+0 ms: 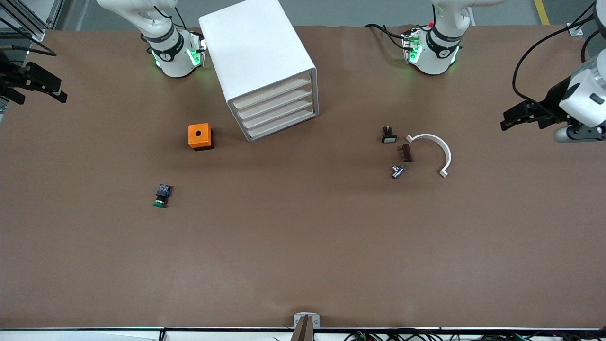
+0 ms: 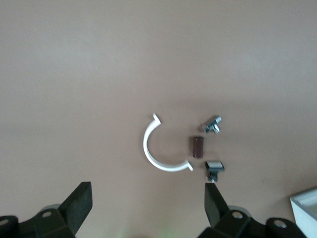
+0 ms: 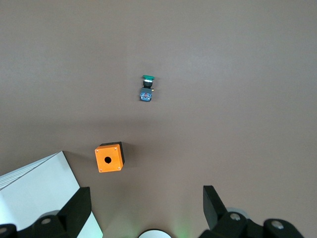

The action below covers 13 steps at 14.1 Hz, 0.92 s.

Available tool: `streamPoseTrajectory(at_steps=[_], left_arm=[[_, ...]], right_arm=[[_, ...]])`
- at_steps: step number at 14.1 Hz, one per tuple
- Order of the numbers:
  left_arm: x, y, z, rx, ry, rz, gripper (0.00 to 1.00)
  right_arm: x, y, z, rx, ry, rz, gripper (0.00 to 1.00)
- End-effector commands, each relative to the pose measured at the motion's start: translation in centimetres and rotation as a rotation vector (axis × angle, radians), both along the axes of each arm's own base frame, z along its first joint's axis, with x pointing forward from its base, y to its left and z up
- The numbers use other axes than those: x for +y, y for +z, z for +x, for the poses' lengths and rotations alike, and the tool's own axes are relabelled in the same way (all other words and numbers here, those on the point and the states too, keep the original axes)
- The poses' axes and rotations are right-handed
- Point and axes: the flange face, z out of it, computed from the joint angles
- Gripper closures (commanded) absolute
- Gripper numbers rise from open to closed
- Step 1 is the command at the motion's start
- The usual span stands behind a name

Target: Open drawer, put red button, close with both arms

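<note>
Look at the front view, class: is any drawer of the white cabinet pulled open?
No: all four drawer fronts of the white cabinet sit flush.

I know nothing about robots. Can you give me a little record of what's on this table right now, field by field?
Cabinet: white drawer cabinet, all drawers look shut
Box: orange box, beside the cabinet
Button: green button, nearer the camera than the box
Small parts: white curved clip, brown block, metal fitting, black part, grouped toward the left arm's end
Red button: none in sight
Left gripper: open, empty, moving above its table end
Right gripper: open, empty, waiting above its table end
</note>
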Motion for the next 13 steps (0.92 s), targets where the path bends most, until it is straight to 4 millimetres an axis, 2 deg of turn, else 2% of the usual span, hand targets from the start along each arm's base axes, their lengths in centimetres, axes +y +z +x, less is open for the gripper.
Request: streamPoseTrajectory(at_steps=[1,8,13], left_arm=[[-0.5,2.4,0.5,-0.057,-0.021,0.026,0.0],[-1.4,4.7,0.8,-0.1,-0.022,0.024,0.0],[-1.9,4.8,1.0,-0.101,0.021,0.022,0.0]], right_arm=[[0.2,0.6,-1.0,-0.008,0.0,-0.005,0.0],[-0.3,1.0,-1.3,-0.016,-0.008,-0.005,0.0],[-0.4,1.1,-1.5,-0.01,-0.012,-0.004,0.0]])
